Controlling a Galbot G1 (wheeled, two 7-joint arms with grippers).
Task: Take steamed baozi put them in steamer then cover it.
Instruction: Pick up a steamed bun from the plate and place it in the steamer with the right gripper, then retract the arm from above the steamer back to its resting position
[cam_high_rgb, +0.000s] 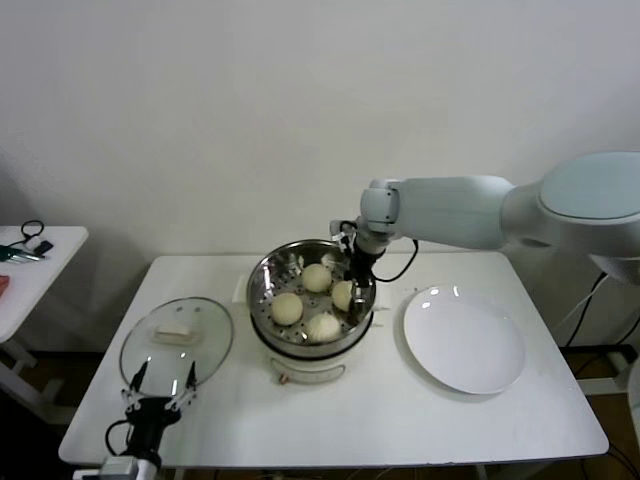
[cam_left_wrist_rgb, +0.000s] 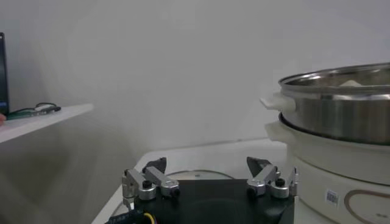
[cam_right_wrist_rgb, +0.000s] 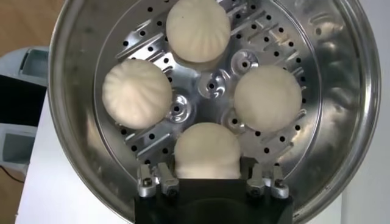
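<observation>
Between the right claw's (cam_right_wrist_rgb: 207, 182) parted fingers, fourth baozi (cam_right_wrist_rgb: 206, 151), steamer (cam_right_wrist_rgb: 79, 122) floor.

Head camera overlooks the steamer (cam_high_rgb: 311, 300); right wrist looks straight down, close, into it.

Four matt, smooth dough baozi (cam_right_wrist_rgb: 198, 31) sit on the steamer's (cam_right_wrist_rgb: 341, 91) glossy, perforated steel, above a smooth cream plastic-looking base (cam_left_wrist_rgb: 341, 176). Nearby, a clear glass cover (cam_high_rgb: 176, 340) with metal rim and a glossy white plate (cam_high_rgb: 464, 339) rest on a matt white table (cam_high_rgb: 400, 420).
</observation>
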